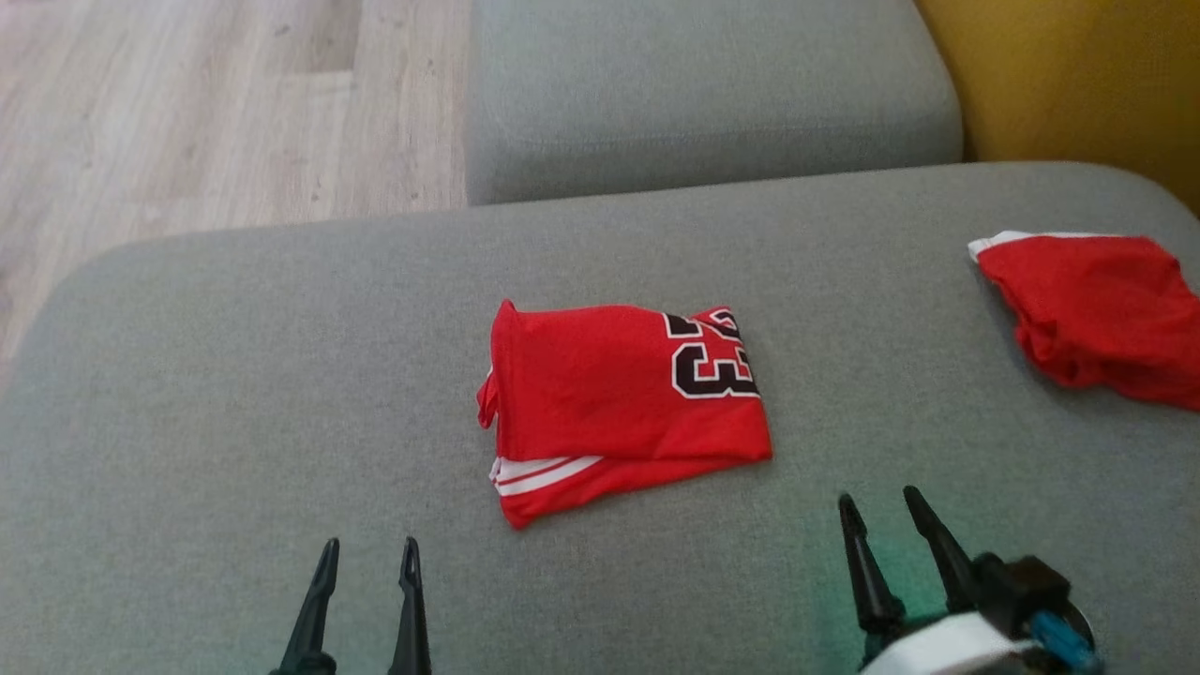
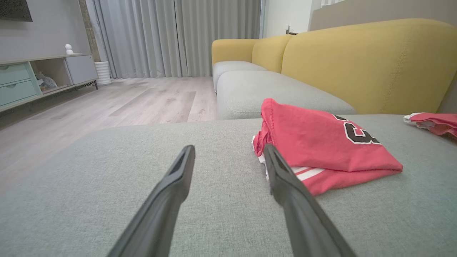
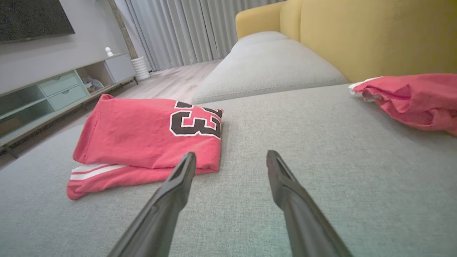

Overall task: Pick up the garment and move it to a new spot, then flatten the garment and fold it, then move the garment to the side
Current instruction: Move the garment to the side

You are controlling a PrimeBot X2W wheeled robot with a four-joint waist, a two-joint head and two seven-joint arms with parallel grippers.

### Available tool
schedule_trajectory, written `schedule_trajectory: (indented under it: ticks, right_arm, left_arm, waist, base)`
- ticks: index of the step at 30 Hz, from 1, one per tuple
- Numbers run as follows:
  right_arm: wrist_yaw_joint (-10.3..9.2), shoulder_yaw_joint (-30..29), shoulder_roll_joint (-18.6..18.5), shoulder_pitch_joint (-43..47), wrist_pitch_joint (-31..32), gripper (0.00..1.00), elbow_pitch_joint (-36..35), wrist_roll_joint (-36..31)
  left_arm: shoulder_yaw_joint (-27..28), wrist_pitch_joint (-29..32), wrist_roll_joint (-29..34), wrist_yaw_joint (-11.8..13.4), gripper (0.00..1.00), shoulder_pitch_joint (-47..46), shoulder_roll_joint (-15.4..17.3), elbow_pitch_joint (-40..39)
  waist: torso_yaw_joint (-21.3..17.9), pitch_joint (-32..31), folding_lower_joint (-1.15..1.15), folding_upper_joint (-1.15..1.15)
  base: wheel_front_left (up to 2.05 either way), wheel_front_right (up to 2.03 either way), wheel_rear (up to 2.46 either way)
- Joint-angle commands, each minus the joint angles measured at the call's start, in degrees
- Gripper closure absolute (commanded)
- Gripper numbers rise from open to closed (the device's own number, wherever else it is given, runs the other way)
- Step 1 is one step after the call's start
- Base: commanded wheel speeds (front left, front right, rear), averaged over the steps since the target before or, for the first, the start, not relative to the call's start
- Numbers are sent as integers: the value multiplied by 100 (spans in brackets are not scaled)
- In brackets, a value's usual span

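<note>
The 2 left fingers [image 1: 317,600] and 2 right fingers [image 1: 861,558] stand wide apart and empty, near the folded red jersey [image 1: 600,384] without touching it. The jersey lies on the grey sofa seat [image 1: 234,422]. A crumpled red garment [image 1: 1097,309] lies well to the jersey's right.

Both arms sit low and forward: the left hand [image 1: 368,553] and right hand [image 1: 877,502] each spread their fingers, holding nothing.
</note>
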Motion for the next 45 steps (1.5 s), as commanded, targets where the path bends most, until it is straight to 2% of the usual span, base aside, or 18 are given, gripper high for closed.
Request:
schedule_trajectory:
  ticks: [1, 9, 12, 17, 24, 25, 27, 30, 35, 40, 45]
  right_arm:
    - [-4, 179, -23, -533, -62, 0, -37, 10]
    - [-4, 172, -23, -1648, -62, 0, 705, 471]
    - [-4, 249, -23, -2251, -28, 0, 1421, 614]
    - [-4, 500, -23, -3184, 384, 0, 2516, 963]
    - [-4, 522, -23, -3934, 672, 0, 4041, 1039]
    - [-4, 596, -23, -3973, 738, 24, 4203, 1086]
    - [-4, 785, -23, -4017, 837, 100, 4414, 1202]
    - [-4, 973, -23, -4094, 801, 100, 4586, 1316]
    - [-4, 865, -99, -4485, 403, 100, 5022, 940]
    - [-4, 694, -412, -4902, 270, 100, 5203, 690]
    - [-4, 488, -928, -5314, 172, 100, 5264, 513]
  left_arm:
    - [102, -55, 89, -15, 0, -346, -36, -169]
    - [13, -55, 269, -99, 0, -688, -36, -217]
    - [-28, -55, 320, -137, 0, -840, -36, -216]
    - [-154, -55, 323, -158, 0, -1031, -36, -178]
    - [-353, -55, 233, -115, 0, -1137, -36, -60]
    - [-379, -55, 217, -105, 0, -1150, -36, -42]
    - [-410, -55, 176, -63, 0, -1164, -36, -27]
    - [-424, -55, 115, 15, 0, -1148, -36, -33]
    - [-446, -55, -6, 102, 0, -1086, -36, -68]
    - [-529, -55, -137, 165, 0, -1116, -36, -93]
    - [-594, -55, -200, 208, 0, -1225, -36, -103]
  waist:
    - [2, 156, 0, 0]
    - [127, 766, 0, 0]
    - [205, 927, 0, 0]
    - [379, 1060, 0, 0]
    - [719, 1075, 0, 0]
    - [773, 1061, 0, 0]
    - [839, 1031, 0, 0]
    - [831, 988, 0, 0]
    - [637, 911, 0, 0]
    - [413, 922, 0, 0]
    - [237, 1000, 0, 0]
  base:
    - [0, 0, 0]
    - [0, 0, 0]
    - [0, 0, 0]
    - [0, 0, 0]
    - [0, 0, 0]
    - [0, 0, 0]
    - [0, 0, 0]
    - [0, 0, 0]
    - [0, 0, 0]
    - [0, 0, 0]
    - [0, 0, 0]
